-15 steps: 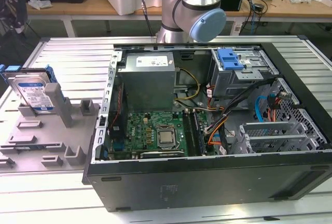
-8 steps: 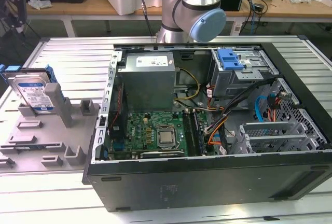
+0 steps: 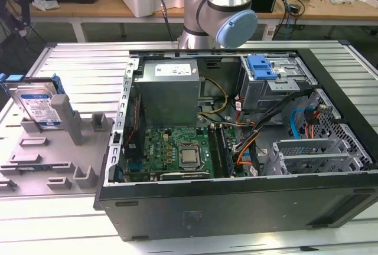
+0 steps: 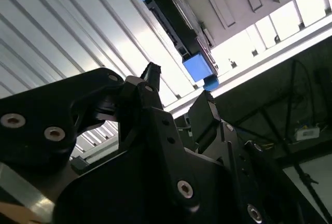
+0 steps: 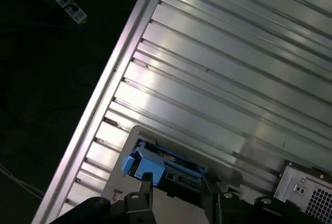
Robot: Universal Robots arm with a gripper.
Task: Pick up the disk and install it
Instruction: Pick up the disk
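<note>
disk (image 3: pixel 38 104) standing tilted on edge in grey holder (image 3: pixel 35 160), at the exterior view's left, on ribbed metal table (image 3: pixel 82 60), well apart from open computer case (image 3: pixel 236 208), bare ribbed surface behind it, gripper (image 4: pixel 179 92) clear of the disk, fingers (image 4: pixel 206 115) spread, nothing between them

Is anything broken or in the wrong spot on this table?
Nothing looks broken or spilled. The disk leans tilted in its grey holder at the exterior view's left, outside the open computer case, not yet installed. The gripper is open and empty.
</note>
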